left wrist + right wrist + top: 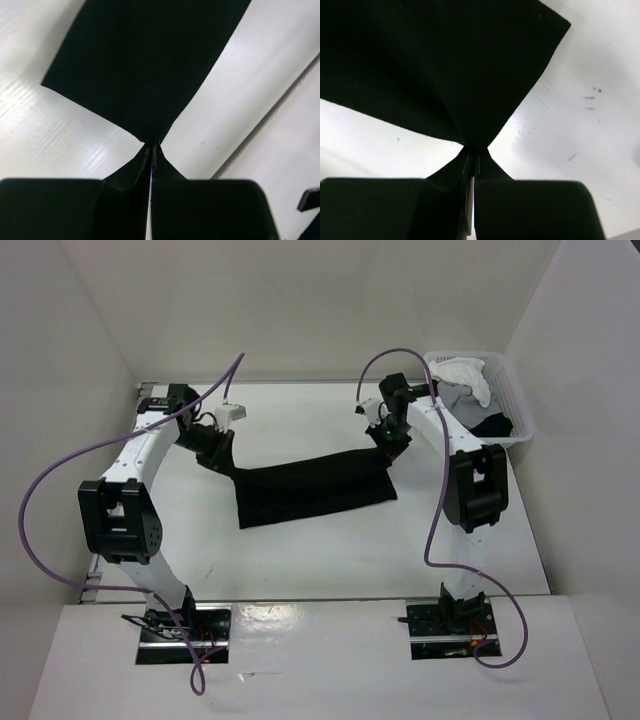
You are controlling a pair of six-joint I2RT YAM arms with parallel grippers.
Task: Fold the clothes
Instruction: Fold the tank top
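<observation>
The clothes (312,488), a plain black top, stretch as a long band across the middle of the white table, lifted at both upper ends. My left gripper (222,462) is shut on its left end, the fabric (145,65) fanning out from the pinched fingertips (151,150). At the right end my right gripper (385,448) is shut on the cloth too, and the black fabric (445,65) spreads away from its closed fingertips (475,157). The lower edge of the top rests on the table.
A white laundry basket (515,400) stands at the back right, holding a white garment (465,375), a grey one and something dark. White walls enclose the table (300,550) on three sides. Purple cables loop over both arms.
</observation>
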